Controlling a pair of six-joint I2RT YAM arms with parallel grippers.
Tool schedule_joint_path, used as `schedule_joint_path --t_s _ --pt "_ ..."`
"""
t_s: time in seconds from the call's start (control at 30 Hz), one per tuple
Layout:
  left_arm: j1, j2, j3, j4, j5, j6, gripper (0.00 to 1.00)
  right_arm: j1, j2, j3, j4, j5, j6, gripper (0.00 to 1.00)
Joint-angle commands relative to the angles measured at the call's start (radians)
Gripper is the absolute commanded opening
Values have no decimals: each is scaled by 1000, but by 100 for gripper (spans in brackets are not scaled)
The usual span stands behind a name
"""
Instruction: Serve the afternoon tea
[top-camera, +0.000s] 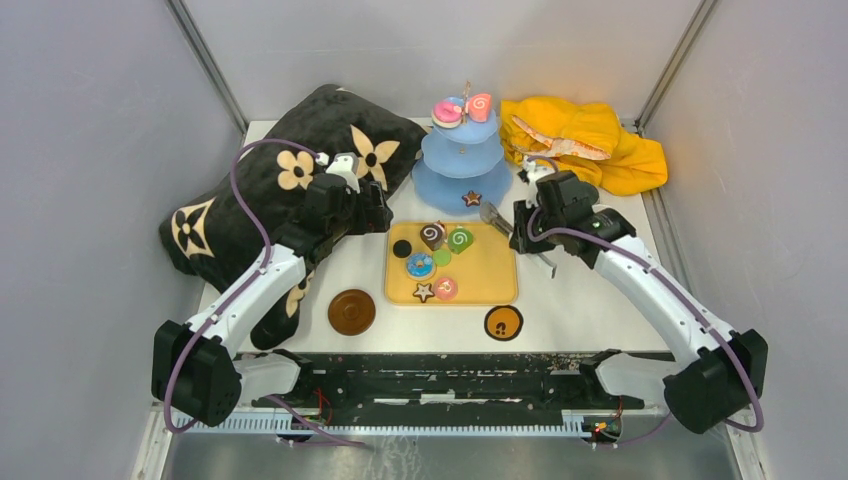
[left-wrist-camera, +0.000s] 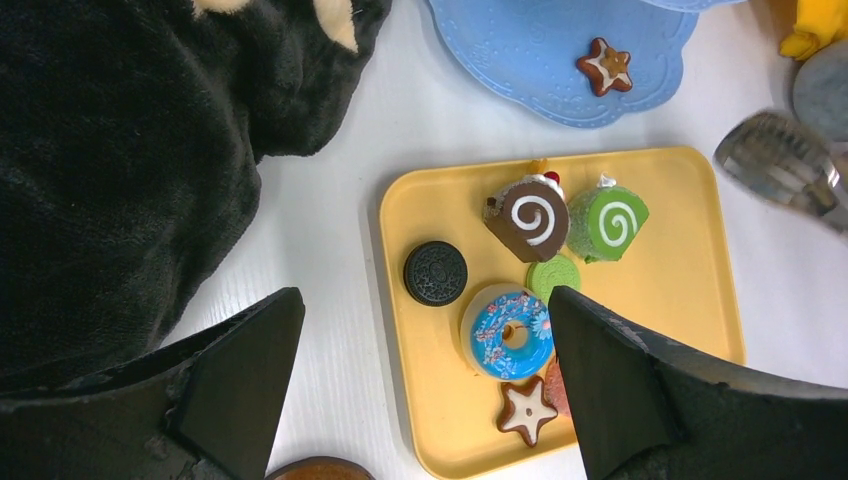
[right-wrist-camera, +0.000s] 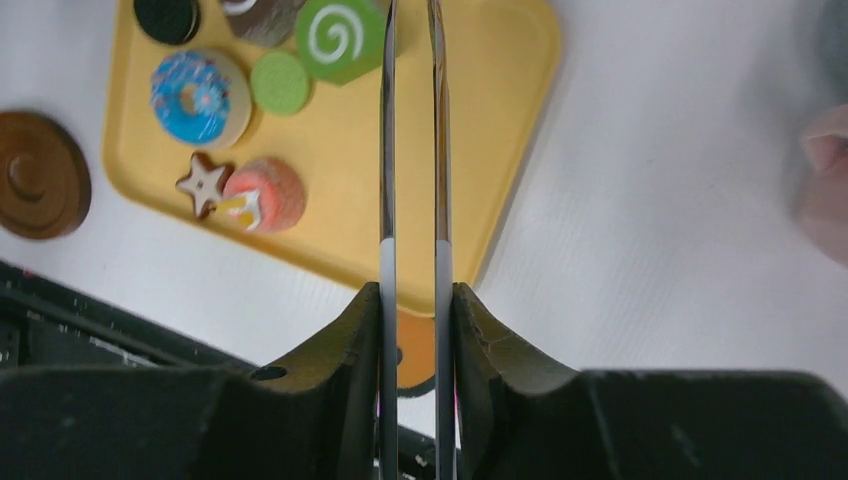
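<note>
The light-blue three-tier stand (top-camera: 462, 160) carries pink sweets on its top tier (top-camera: 462, 110) and a star biscuit (left-wrist-camera: 606, 66) on the bottom tier. On the yellow tray (top-camera: 495, 280) lie a brown swirl roll (left-wrist-camera: 528, 218), a green swirl roll (right-wrist-camera: 338, 35), a blue doughnut (left-wrist-camera: 510, 333), a dark sandwich biscuit (left-wrist-camera: 435, 272), a star biscuit (left-wrist-camera: 527, 408) and a pink sweet (right-wrist-camera: 262, 193). My left gripper (left-wrist-camera: 425, 300) hovers open over the tray's left edge. My right gripper (right-wrist-camera: 415, 300) is shut on the metal tongs (right-wrist-camera: 388, 150), whose arms stay slightly apart and point past the green roll.
A black flowered cushion (top-camera: 290, 200) fills the left side and a yellow cloth (top-camera: 590, 140) lies at the back right. A brown coaster (top-camera: 351, 312) and an orange coaster (top-camera: 503, 322) sit near the front edge. A blurred pink shape (right-wrist-camera: 825, 170) shows at the right.
</note>
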Motion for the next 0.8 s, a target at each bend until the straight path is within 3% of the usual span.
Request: schedule_joint_path --t_s 0.0,0.3,0.77 --pt "2 -7 -5 26 26 -42 99 99 -42 -39 -44 -36 39 33" --pt "1 -6 -5 30 30 -46 99 218 -59 -62 -79 -7 71 36" --pt "1 -4 0 33 32 -53 100 265 46 -18 130 -49 170 31"
